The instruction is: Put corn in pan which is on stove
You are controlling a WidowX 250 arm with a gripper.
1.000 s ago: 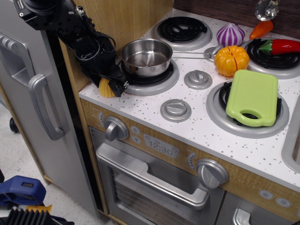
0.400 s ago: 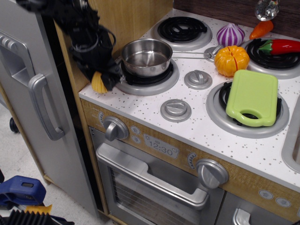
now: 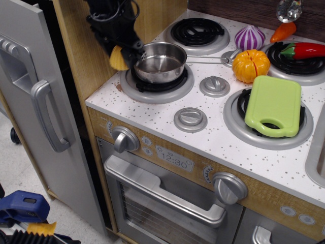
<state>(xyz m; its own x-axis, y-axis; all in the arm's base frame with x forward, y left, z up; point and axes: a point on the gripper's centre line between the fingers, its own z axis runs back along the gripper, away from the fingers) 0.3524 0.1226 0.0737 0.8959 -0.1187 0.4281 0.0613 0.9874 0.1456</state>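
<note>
Carrying the small pale-yellow ridged plastic corn (image 3: 119, 58) is the step in hand. Corn is off the surface, in the air, just left of the rim of the small shiny stainless-steel saucepan (image 3: 159, 62), level with or slightly above that rim. Black gripper (image 3: 122, 51) has its fingers clenched on the corn's upper end; only the lower yellow part shows.

Saucepan sits on the front-left black coil burner of the white speckled toy stove (image 3: 203, 137), long thin handle pointing right, inside bare.

Next move, as I judge it: shift right until the corn is over the pan's mouth, lower a little, let go. Rim looks close to the fingers, so a knock could nudge the pan.

Against a second ago: corn was low at the stove's front-left edge beside the burner ring; it is now lifted and nearer the pan. Pan unmoved.
</note>
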